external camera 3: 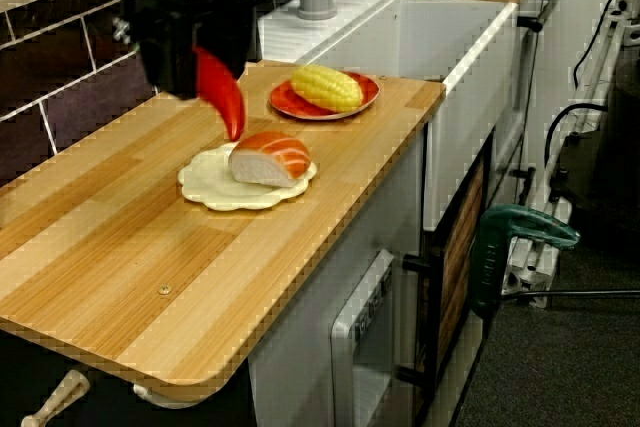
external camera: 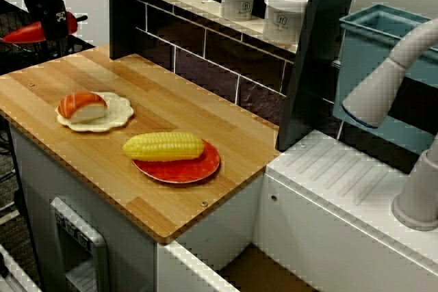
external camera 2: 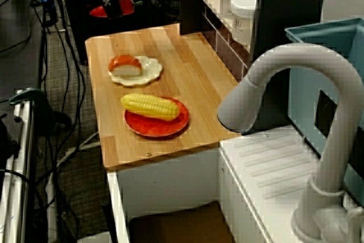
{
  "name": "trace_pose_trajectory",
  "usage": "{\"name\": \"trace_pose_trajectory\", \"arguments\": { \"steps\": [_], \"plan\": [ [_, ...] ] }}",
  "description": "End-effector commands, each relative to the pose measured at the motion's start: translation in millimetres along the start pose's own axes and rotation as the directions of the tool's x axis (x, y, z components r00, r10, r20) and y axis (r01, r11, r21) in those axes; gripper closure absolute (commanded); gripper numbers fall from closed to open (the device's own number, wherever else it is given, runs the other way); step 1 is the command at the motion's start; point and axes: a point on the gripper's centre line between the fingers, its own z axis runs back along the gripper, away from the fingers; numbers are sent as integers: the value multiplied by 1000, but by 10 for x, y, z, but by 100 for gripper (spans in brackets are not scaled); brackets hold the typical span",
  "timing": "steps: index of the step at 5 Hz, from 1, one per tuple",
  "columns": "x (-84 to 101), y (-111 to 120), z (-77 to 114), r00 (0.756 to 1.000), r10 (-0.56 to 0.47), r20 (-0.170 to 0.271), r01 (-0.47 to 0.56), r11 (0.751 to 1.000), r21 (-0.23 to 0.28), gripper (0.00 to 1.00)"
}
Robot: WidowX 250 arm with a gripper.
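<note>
Sink-side view: my gripper is up past the wood counter far end, jaws clamped on a red pepper. Faucet view: red pepper well apart from sushi & corn. Low view along the counter: red pepper hangs tip-down, above counter level

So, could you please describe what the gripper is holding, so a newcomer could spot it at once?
Start at the wooden countertop, the end away from the faucet. There the black gripper holds a red pepper: glossy, pointed, the only food not on a plate.
</note>
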Motion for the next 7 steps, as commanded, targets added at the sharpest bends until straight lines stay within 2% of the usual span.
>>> {"name": "trace_pose_trajectory", "arguments": {
  "steps": [1,2,3,4,5,6,7],
  "plan": [
    [-27,-542,76,974,-180,138,165,980,115,100],
    [63,-724,61,966,-204,157,188,976,109,100],
    [223,-940,-21,930,-332,156,315,941,123,100],
    [344,-1077,-171,894,-415,171,398,909,124,100],
    [489,-1103,-320,835,-516,190,495,856,149,100],
    [652,-1005,-489,829,-534,165,517,845,136,100],
    [773,-906,-610,853,-504,134,490,862,129,100]
  ]
}}
